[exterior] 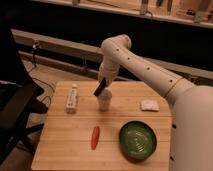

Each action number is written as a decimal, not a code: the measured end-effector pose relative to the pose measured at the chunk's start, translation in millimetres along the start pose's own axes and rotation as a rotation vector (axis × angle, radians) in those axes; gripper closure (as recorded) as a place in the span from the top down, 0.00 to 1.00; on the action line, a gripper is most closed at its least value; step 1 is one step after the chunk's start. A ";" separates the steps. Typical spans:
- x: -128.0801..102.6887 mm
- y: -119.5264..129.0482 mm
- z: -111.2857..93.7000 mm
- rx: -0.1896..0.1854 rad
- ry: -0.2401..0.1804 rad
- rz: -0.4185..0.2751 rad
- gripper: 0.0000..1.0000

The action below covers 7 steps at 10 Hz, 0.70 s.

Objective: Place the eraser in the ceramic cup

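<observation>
White robot arm reaching from the right over a wooden tabletop [75, 150], its gripper [103, 84] poised above the table's centre, toward the far edge. The fingers grip the bar. Green bowl [137, 140] near the front-right corner; white tube-like bottle [72, 98] by the left edge; ceramic cup [104, 100], 1 small pale cylinder, upright at centre; orange-red carrot-like stick [95, 137] toward the front edge; small white lump [149, 105] by the right edge. The eraser [100, 86], 1 slim black bar, hangs tilted with its lower end just above the cup's rim. Judgement: lower the bar's tip inside the mouth before release, since its length may tip the light cup.
</observation>
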 end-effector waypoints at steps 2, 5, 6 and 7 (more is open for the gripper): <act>13.3 5.0 -2.4 0.001 0.016 0.012 0.77; 23.1 3.7 -3.2 -0.005 0.031 0.012 0.80; 27.7 6.4 -2.6 -0.014 0.037 0.017 0.80; 31.5 8.3 -2.3 -0.016 0.042 0.022 0.80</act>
